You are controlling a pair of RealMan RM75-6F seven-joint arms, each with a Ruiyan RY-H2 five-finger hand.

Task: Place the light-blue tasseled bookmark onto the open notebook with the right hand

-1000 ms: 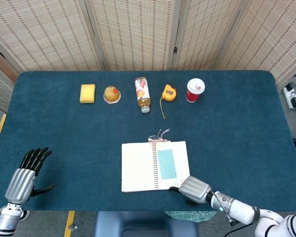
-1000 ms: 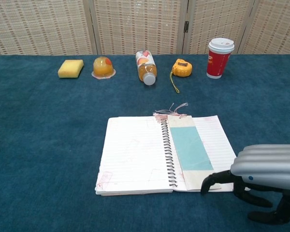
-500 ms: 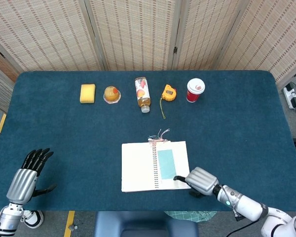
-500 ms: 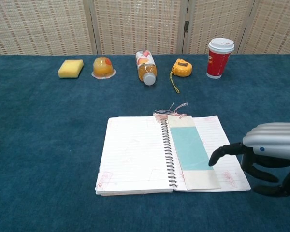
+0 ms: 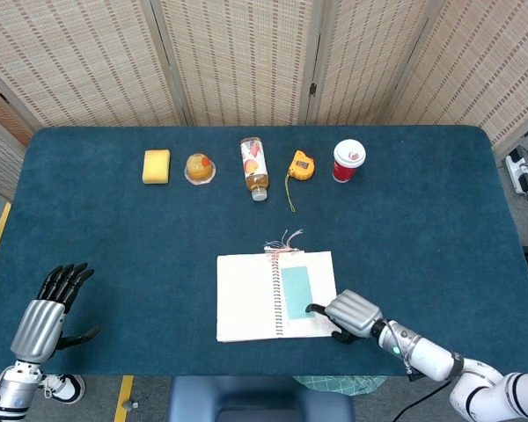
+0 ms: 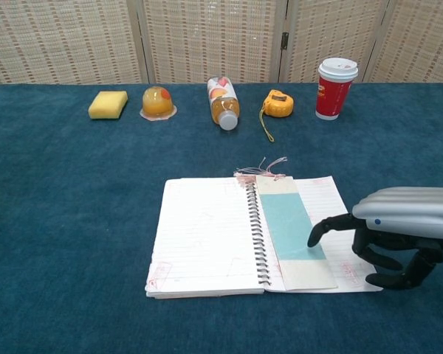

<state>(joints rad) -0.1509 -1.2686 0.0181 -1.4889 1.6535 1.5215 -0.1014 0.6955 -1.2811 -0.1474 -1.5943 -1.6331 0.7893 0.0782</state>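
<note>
The open spiral notebook (image 5: 246, 297) (image 6: 203, 236) lies at the front middle of the table. The light-blue bookmark (image 5: 296, 292) (image 6: 288, 226) lies flat on its right page beside the spiral, its tassel (image 5: 284, 238) (image 6: 267, 165) spilling past the top edge. My right hand (image 5: 352, 314) (image 6: 399, 234) hovers over the right page's outer part, fingers curled under and holding nothing, one fingertip close to the bookmark's right edge. My left hand (image 5: 48, 307) stands at the table's front left, fingers spread, holding nothing; the chest view does not show it.
Along the far side stand a yellow sponge (image 5: 157, 166) (image 6: 108, 104), a jelly cup (image 5: 199, 168) (image 6: 157, 102), a lying bottle (image 5: 254, 167) (image 6: 223, 102), a yellow tape measure (image 5: 301, 165) (image 6: 278, 103) and a red paper cup (image 5: 348, 161) (image 6: 335, 88). Blue cloth covers the table (image 5: 422, 229).
My right hand moved from the notebook's front right corner up and right, then left again over the right page. The bookmark and my left hand stayed put.
</note>
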